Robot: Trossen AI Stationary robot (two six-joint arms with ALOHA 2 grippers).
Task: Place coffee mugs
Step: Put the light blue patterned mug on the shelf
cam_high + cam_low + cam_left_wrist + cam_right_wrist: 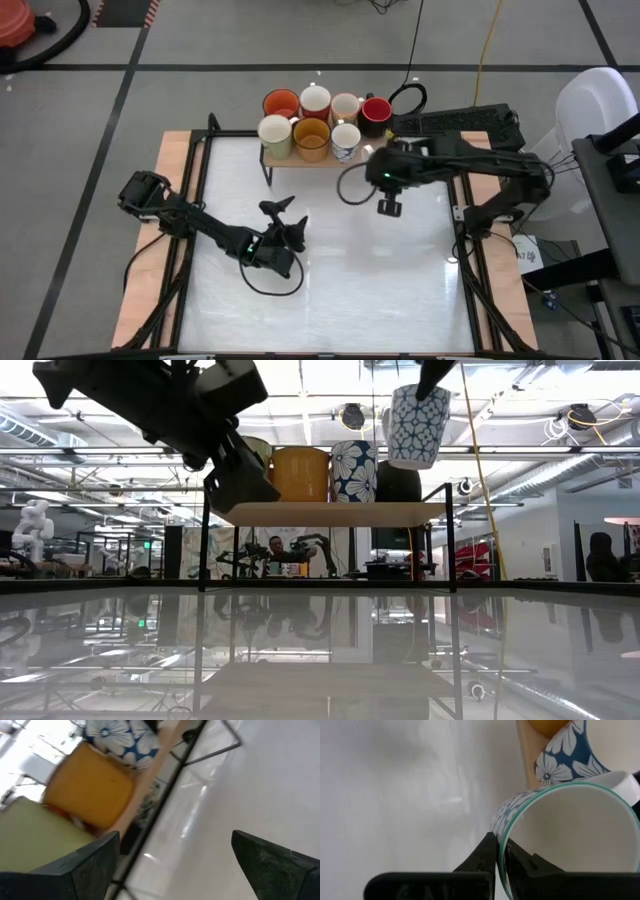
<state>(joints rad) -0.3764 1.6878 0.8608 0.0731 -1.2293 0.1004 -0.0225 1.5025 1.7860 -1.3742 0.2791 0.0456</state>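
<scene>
Mugs [315, 120]: high view shows 7 on the shelf [300, 160] at the table's far edge: 4 back, 3 front. Right gripper [388, 205] sits just off the shelf's right end; left gripper [285, 215] further off, mid-table, fingers apart.
Low view: patterned mug [417, 425] hangs upright, above the shelf and right of the flowered mug [353, 470].
Right wrist view: fingers clamped on that mug's rim.

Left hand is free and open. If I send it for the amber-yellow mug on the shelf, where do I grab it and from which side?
Probably by the rim, coming from straight above. The amber-yellow mug stands upright, mouth up, in the front row, flanked close by the pale green mug and the blue-flowered mug, so a side grasp looks blocked. One finger inside, one outside on the open table side, seems safest for the left hand.
</scene>
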